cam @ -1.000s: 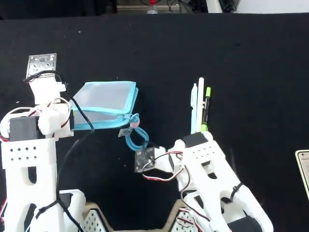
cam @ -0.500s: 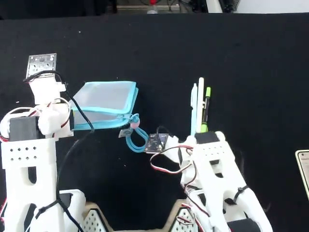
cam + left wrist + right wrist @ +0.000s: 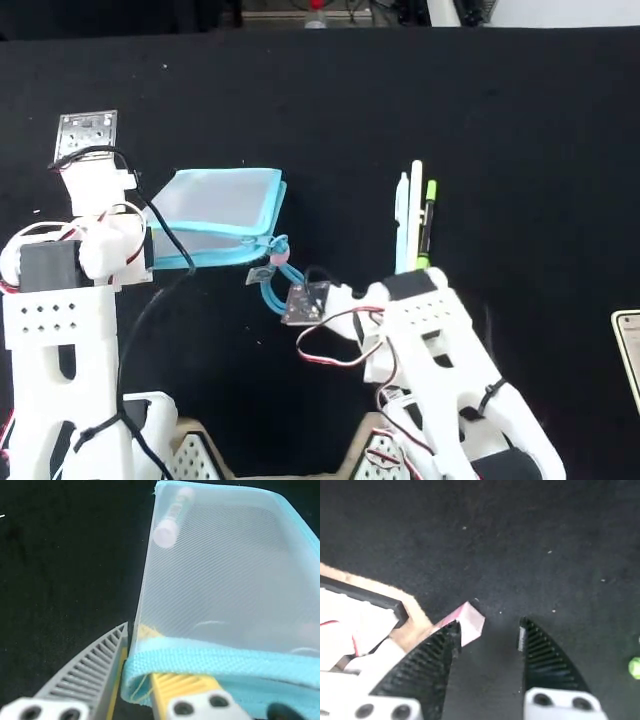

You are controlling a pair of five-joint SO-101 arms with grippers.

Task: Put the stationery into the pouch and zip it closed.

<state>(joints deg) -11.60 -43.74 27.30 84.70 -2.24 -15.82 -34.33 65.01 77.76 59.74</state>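
The clear pouch (image 3: 225, 213) with turquoise trim is held up at the left, its blue zip loop (image 3: 283, 290) trailing off its near right corner. My left gripper (image 3: 134, 636) is shut on the pouch's (image 3: 220, 575) turquoise edge, and a white tube (image 3: 172, 517) shows inside it. Two white pens (image 3: 409, 222) and a green highlighter (image 3: 428, 225) lie side by side right of centre. My right gripper (image 3: 489, 627) hangs open over bare black cloth. A small pink piece (image 3: 470, 621) lies just beside one of its fingers (image 3: 440, 652).
The black cloth (image 3: 500, 120) covers the table. The left arm's camera board sits at the far left and a phone (image 3: 628, 345) pokes in at the right edge. The arm bases stand along the near edge. A green tip (image 3: 635, 666) shows in the right wrist view.
The right arm's wrist swung away from the near edge towards the pens, then came back a little to the left. The left arm and the pouch kept still.
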